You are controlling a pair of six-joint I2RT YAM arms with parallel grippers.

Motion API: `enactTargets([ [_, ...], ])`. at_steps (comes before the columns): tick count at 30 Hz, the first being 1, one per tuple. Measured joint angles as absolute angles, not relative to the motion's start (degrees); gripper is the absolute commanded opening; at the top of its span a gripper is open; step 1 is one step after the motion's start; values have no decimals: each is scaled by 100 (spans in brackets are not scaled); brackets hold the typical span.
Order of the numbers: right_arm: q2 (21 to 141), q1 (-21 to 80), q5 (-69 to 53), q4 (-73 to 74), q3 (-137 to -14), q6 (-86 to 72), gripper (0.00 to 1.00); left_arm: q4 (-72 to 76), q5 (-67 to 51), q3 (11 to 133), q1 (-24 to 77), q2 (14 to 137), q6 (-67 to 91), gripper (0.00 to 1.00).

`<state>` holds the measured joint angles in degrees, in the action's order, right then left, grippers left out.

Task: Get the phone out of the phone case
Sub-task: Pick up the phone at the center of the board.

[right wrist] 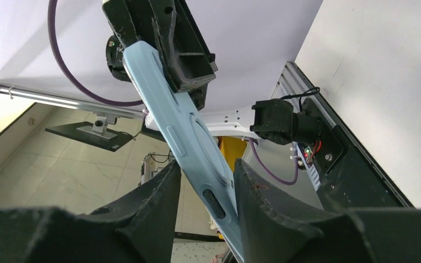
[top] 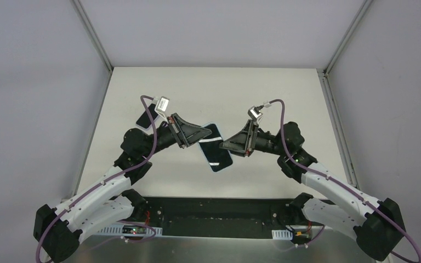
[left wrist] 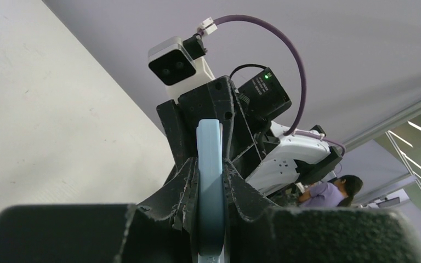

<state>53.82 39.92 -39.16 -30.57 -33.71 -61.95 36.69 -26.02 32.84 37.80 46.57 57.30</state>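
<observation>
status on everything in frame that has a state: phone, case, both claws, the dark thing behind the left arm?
black-screened phone: seated in its case, screen up, held between the arms.
light blue phone case: on the phone, tilted, gripped at one end.
left claw: shut on the case edge.
right claw: fingers either side of the case, contact unclear.
dark flat rectangular object: lying on the white table, partly hidden by the left arm.

A robotics lab: a white table [top: 214, 82] boxed in by grey panels [top: 33, 82], a person [left wrist: 323, 193] seated beyond
</observation>
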Motion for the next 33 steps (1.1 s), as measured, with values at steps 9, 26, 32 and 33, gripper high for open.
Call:
enactTargets([
  [9, 5354, 4119, -4036, -2827, -3653, -5666, 0, 3695, -2545, 3284, 3774, 4668, 6049, 0],
  [26, 5148, 3913, -4104, -1227, -3900, -4963, 0, 3911, -2558, 3148, 3778, 5078, 6270, 49],
  [32, 5131, 3723, -4335, -1098, -3931, -4788, 0, 3957, -2661, 3050, 3776, 5096, 6425, 51],
  [33, 5131, 3706, -4359, -1087, -3931, -4772, 0, 3981, -2668, 3022, 3778, 5096, 6451, 54],
])
